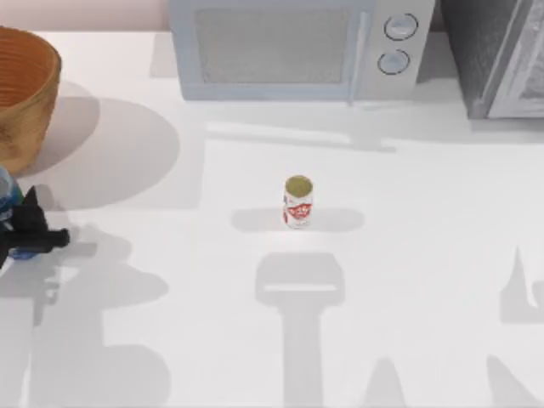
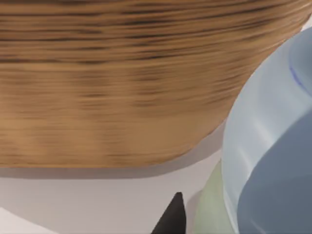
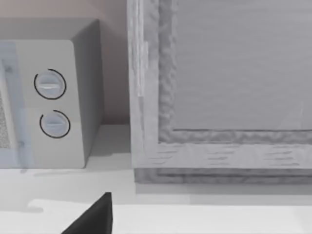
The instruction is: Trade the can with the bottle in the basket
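Beside the basket, the left tool gripped the bottle; release should wait until it stood upright, well clear.

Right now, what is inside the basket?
In the top view only part of the basket shows at the table's left edge; its inside is cut off, so I cannot tell. The bottle is outside, by the left gripper. The can stands mid-table.
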Available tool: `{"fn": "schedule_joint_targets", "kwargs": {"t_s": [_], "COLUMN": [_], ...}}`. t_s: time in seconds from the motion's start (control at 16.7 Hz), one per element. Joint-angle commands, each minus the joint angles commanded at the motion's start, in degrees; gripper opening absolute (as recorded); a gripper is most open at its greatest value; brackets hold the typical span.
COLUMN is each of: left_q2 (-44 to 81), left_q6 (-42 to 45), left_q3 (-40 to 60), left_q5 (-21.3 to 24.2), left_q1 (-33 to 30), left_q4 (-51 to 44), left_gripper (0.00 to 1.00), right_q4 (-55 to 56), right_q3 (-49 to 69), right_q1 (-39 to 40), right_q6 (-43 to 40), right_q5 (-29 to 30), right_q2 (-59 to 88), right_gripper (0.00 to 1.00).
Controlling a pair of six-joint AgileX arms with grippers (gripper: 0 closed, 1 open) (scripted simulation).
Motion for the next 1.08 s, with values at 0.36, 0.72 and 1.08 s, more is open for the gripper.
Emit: {"fn": "schedule_joint_targets", "kwargs": {"t_s": [0.36,0.72,1.08], "left_q2": [0.00,-0.29,-6.62], "left_q6": [0.00,0.08,0.75], "left_q3": [0.00,0.07,5.80], "left_q5": [0.00,0.30,6.25], "left_q1": [0.00,-0.53,-9.64], "left_q4": [0.00,-0.63,-14.44], "left_gripper": [0.00,0.00,0.00], "right_q4": [0.00,0.00,0.00], "right_q3": [0.00,0.00,0.00], "right_q1": [0.00,0.00,0.00], "right_q6": [0.00,0.00,0.00], "right_q5": [0.00,0.00,0.00], "right_q2": [0.00,0.00,0.00], "right_gripper": [1.00,1.00,1.00]}}
